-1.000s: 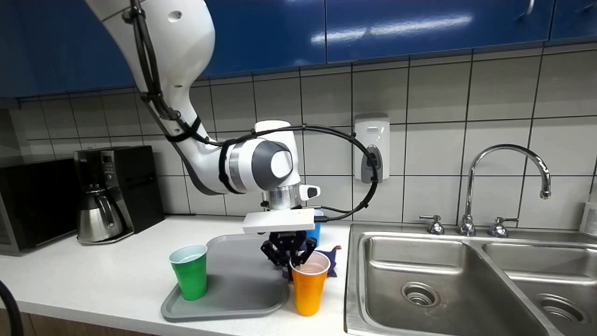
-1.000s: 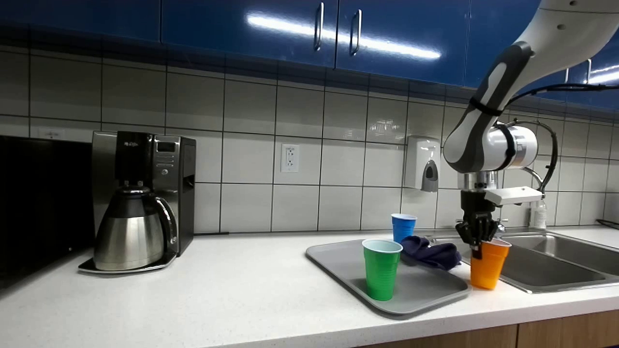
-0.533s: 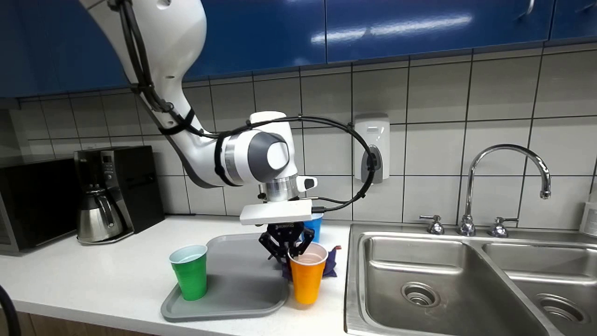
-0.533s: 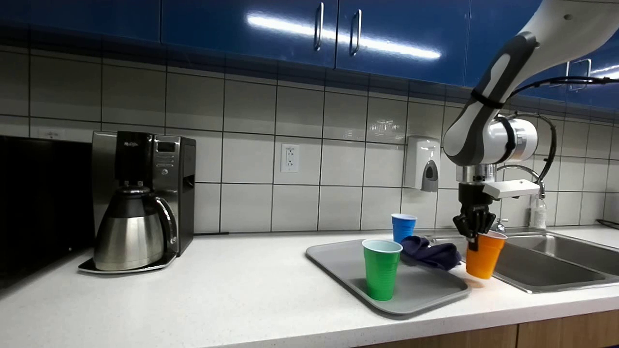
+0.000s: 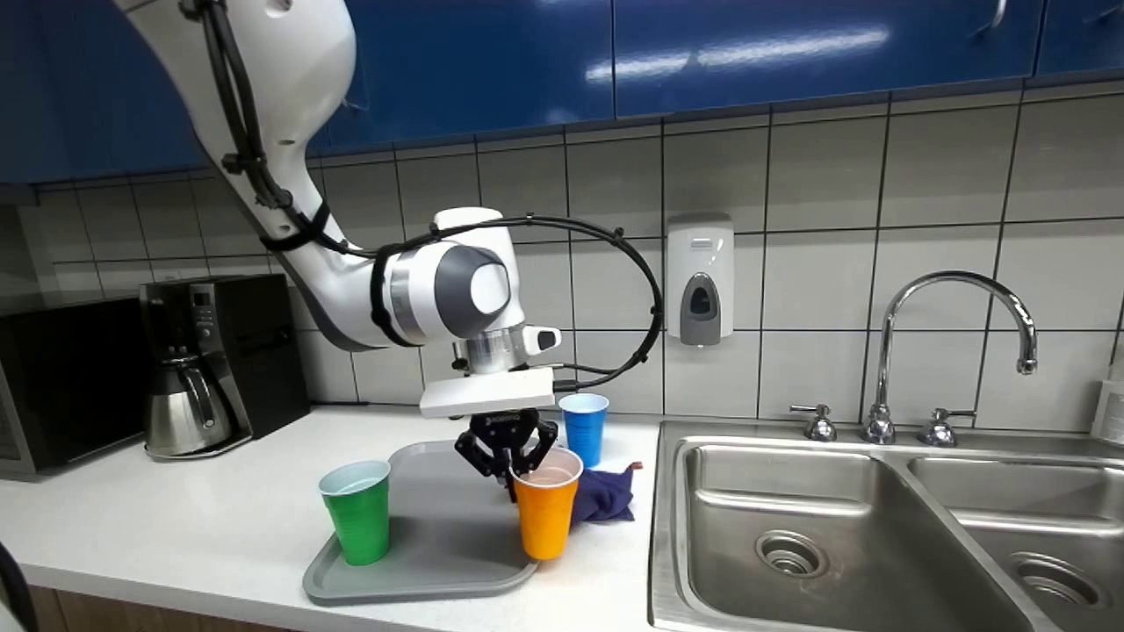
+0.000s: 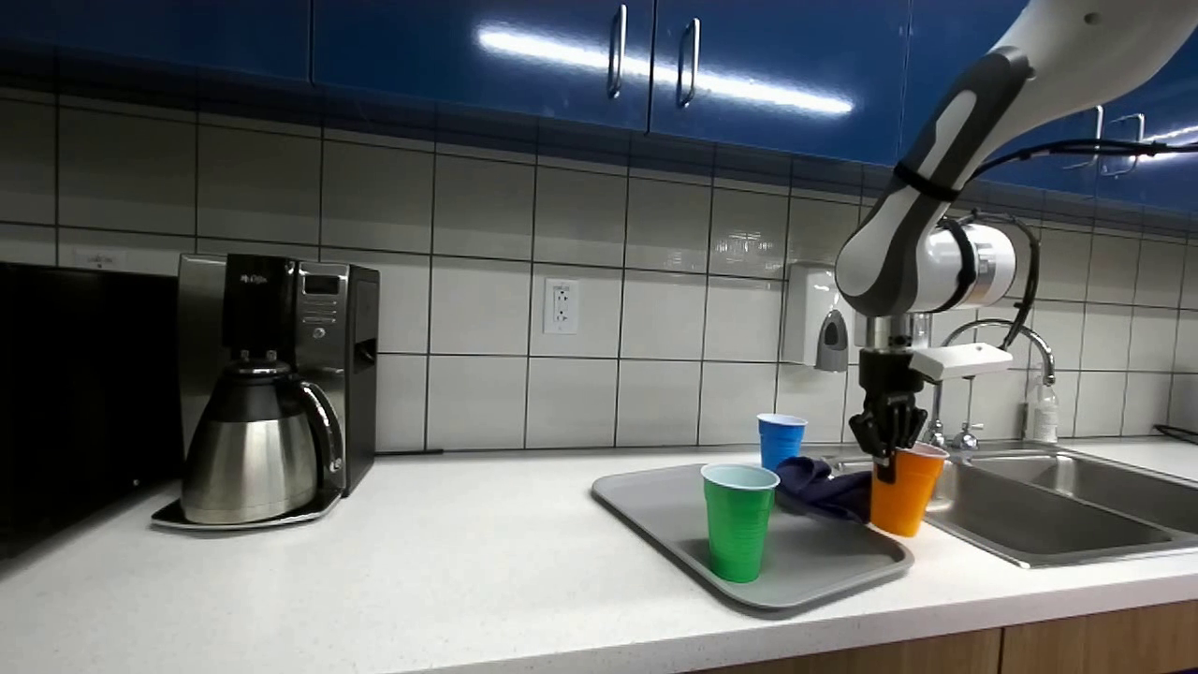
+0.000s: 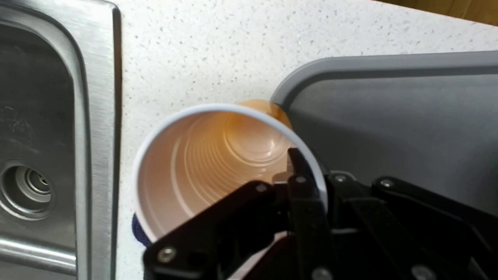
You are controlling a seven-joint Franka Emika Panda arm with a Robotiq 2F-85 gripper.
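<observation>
Orange cup (image 5: 546, 518) hangs tilted at the corner of the tray (image 5: 457, 527), its rim pinched on one side by the jaws. That one-sided hold could let it swivel, and its low base might catch the tray's edge. Inside, it looks empty; the inner bottoms of the green cup (image 5: 360, 518) and blue cup (image 5: 584, 434) are hidden.

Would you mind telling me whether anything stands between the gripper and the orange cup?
Nothing visible does: the gripper pinches the orange cup by its rim. In an exterior view, the dark cloth shows behind the cup, not between them.
</observation>
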